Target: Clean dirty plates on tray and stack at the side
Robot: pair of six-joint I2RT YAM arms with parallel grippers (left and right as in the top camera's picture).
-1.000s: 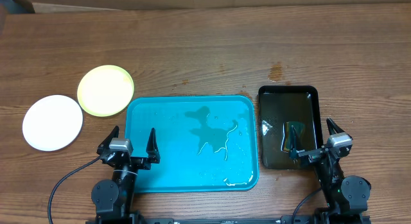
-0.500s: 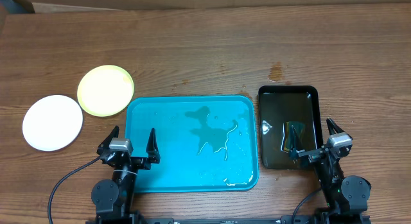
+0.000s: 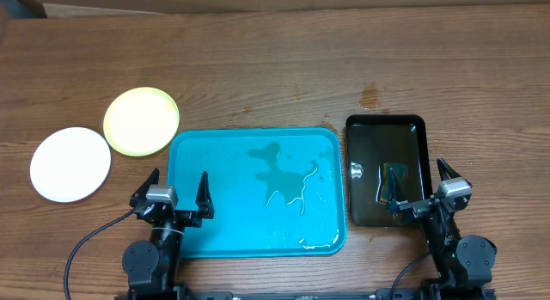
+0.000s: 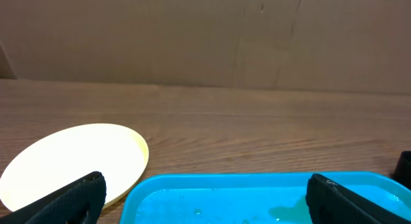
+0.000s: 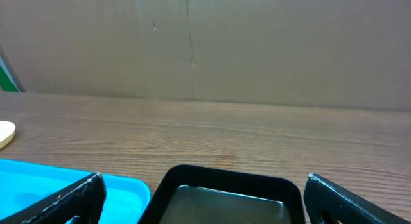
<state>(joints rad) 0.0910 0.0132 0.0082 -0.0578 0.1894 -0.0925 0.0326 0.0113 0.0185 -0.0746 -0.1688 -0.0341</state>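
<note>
- plates lie off the tray: a pale yellow-green round plate [image 3: 141, 120] sits flat on the brown wooden desk [image 3: 275, 68], just beyond the tray's far-left corner, and a white round plate [image 3: 70, 164] lies beside it, further left and nearer the robot, their rims almost touching.
- the large turquoise rectangular plastic tray [image 3: 219, 158] sits at the middle of the desk with no plate on it; only thin puddles of clear liquid [image 3: 284, 181] spread over its right half.
- a smaller glossy black rectangular tray [image 3: 385, 119] stands just beside the turquoise tray's right rim.
- the left hand [image 3: 180, 183] hovers at the turquoise tray's near-left corner, fingers spread wide apart, gripping nothing; one finger is over the tray, the other over the desk.
- the right hand [image 3: 418, 181] hovers at the black tray's near-right corner, fingers likewise wide apart and empty.
- a small dark stain [image 3: 370, 96] marks the desk beyond the black tray.
- a cardboard wall [image 4: 205, 38] closes off the far edge.
</note>
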